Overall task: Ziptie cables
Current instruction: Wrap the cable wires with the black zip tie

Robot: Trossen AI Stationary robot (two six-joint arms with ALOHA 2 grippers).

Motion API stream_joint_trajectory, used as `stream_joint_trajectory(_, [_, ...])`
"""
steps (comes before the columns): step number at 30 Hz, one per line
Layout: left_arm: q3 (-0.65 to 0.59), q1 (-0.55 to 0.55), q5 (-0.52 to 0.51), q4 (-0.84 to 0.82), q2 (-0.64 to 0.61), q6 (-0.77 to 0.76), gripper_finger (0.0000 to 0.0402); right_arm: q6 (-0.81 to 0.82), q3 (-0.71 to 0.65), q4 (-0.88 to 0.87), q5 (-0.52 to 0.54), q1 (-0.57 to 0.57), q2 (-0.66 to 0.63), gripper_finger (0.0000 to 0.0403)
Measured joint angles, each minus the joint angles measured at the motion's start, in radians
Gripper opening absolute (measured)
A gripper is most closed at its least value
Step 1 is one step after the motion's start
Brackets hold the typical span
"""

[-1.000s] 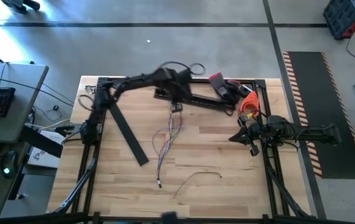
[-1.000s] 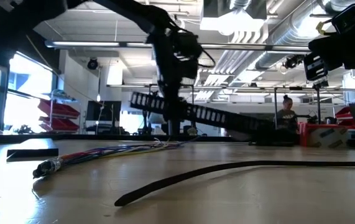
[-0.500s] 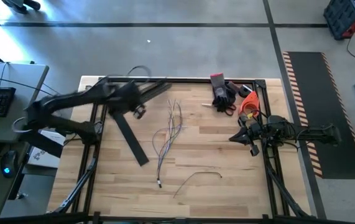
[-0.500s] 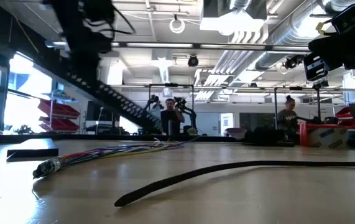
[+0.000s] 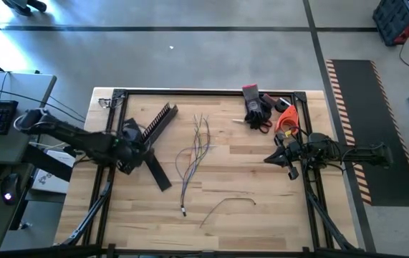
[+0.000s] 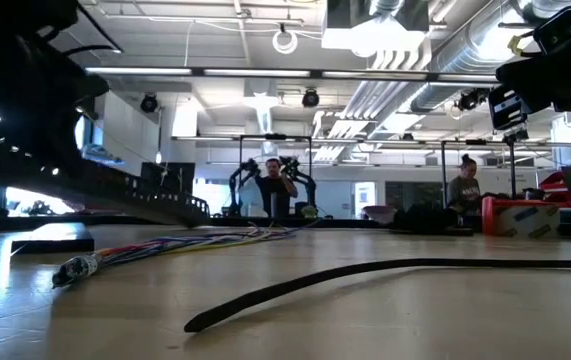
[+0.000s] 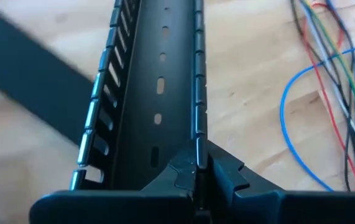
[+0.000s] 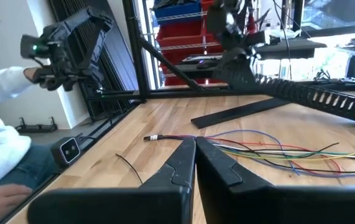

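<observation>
The cables (image 5: 195, 147) lie loose in the middle of the table, coloured wires fanned toward the far edge (image 7: 332, 93), their plug end (image 6: 75, 268) toward the near edge. A thin black ziptie (image 5: 227, 204) lies nearer the front (image 6: 365, 272). My left gripper (image 5: 129, 141), at the table's left side, is shut on a long black slotted bar (image 5: 155, 120). My right gripper (image 5: 276, 159) waits shut at the right side, touching nothing (image 8: 196, 149). My left gripper pinches one slotted side wall of the bar (image 7: 197, 146) between its two fingers, at the bar's end nearest the arm. The fingers slant downward and lie along the bar, which stretches away from them toward the table's far edge. In the low view the bar (image 6: 95, 185) is off the tabletop.
A flat black strip (image 5: 150, 159) lies on the table just beside my left gripper. Black gloves (image 5: 258, 107), a red item and an orange tool (image 5: 286, 118) sit at the far right. A black frame (image 5: 211, 91) rims the table. A person's sleeve and a hand-held device (image 8: 59, 43) show beyond the table.
My left gripper has swung from the table's far middle toward its left edge and a little down, rolling its wrist, still shut on the slotted bar. The bar has come along and turned about: it now runs from the gripper toward the far edge.
</observation>
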Motion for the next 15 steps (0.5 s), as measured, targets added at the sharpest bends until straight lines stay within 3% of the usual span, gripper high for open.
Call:
stream_joint_trajectory(7, [-0.018, -0.083, -0.006, -0.006, 0.204, -0.256, 0.0000, 0.000, 0.000, 0.000, 0.000, 0.000, 0.000, 0.0000])
stream_joint_trajectory(15, [-0.016, -0.074, 0.115, -0.023, 0.336, -0.272, 0.0038, 0.000, 0.000, 0.000, 0.000, 0.000, 0.000, 0.0000])
